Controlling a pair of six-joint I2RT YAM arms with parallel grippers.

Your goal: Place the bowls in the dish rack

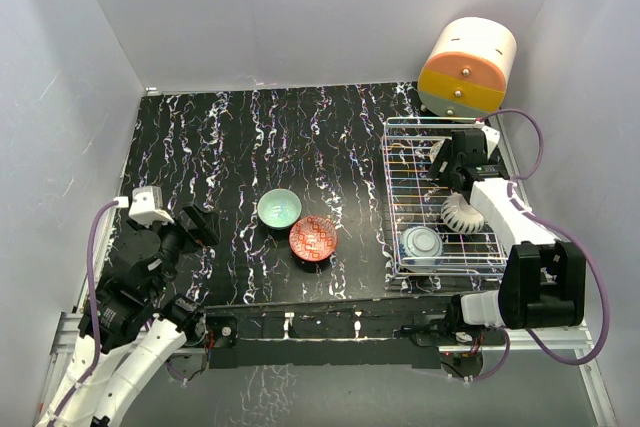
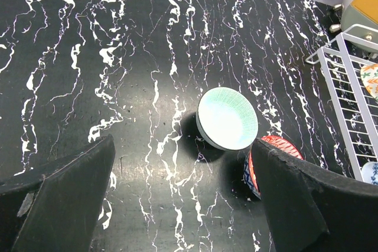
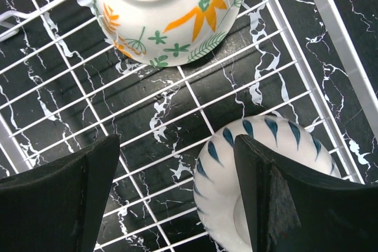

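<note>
Left gripper [image 2: 183, 143]: jaws wide apart, nothing between them, over the table [image 1: 220, 147] at its 8 o'clock corner.
Right gripper [image 3: 177, 141]: jaws apart and empty, above the dish rack [image 1: 410, 179].
Dish rack: along the table's 3 o'clock side.
Mint green bowl [image 1: 279, 209]: upright, near the table's middle.
Red-orange bowl [image 1: 313, 238]: just beside the mint one, at its 4 o'clock.
Cream bowl [image 3: 165, 16]: in the rack, bottom up (orange flower showing).
Blue-and-white bowl [image 3: 248, 169]: in the rack, at the cream bowl's 5 o'clock.
Pale round bowl [image 1: 422, 243]: at the rack's 7 o'clock corner, possibly bluish.
</note>
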